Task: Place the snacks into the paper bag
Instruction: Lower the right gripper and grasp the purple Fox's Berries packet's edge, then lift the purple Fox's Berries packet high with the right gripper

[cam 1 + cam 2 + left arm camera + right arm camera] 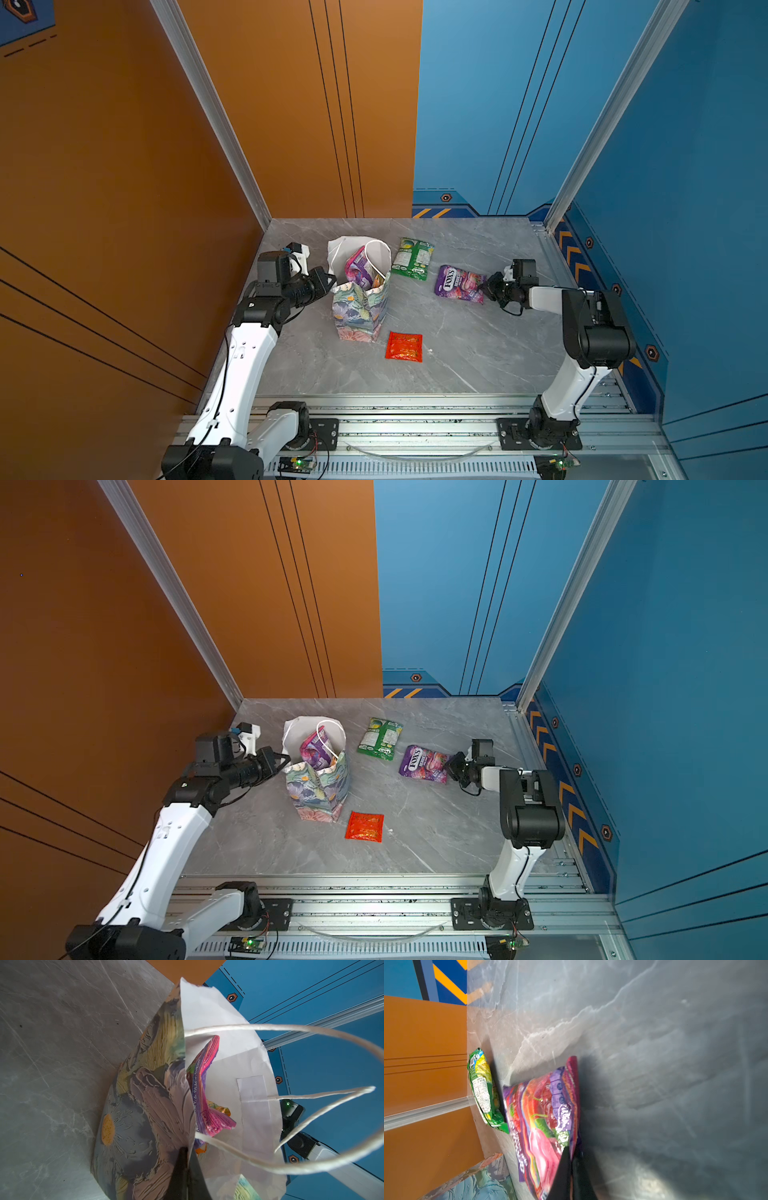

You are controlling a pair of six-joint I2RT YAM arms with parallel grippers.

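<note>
So the purple FOX'S packet [459, 283] is lying flat on the table [478, 353], right of centre in both top views. The right gripper [484, 286] is pinching its right-hand end, closed tight on the crimped seal. In the right wrist view the black fingertips [563, 1167] are meeting on that edge with only film between them.

I'm guessing this thing is going to handle like any sweet bag: light, floppy, glossy enough to slide. The loose contents will probably be sagging to the low end once it's off the table. The flat seal strip looks like the sensible place to grab, since the puffy middle would just squish and slip.

Left of centre, the paper bag [357, 311] is standing upright with its mouth open. The left gripper [332, 282] is clamped shut on the bag's left rim, one finger on each side of the paper wall. That paper is looking thin and creased, so I'd say the bag is tippy and needs that hold.

A second purple packet [359, 266] is poking up inside it, with something orange underneath. The cord handles [291, 1028] are flopping across the opening, which could be snagging whatever comes in.

The green packet [412, 258] is lying just up and right of the bag. The red packet [404, 347] is sitting below its lower right corner.
</note>
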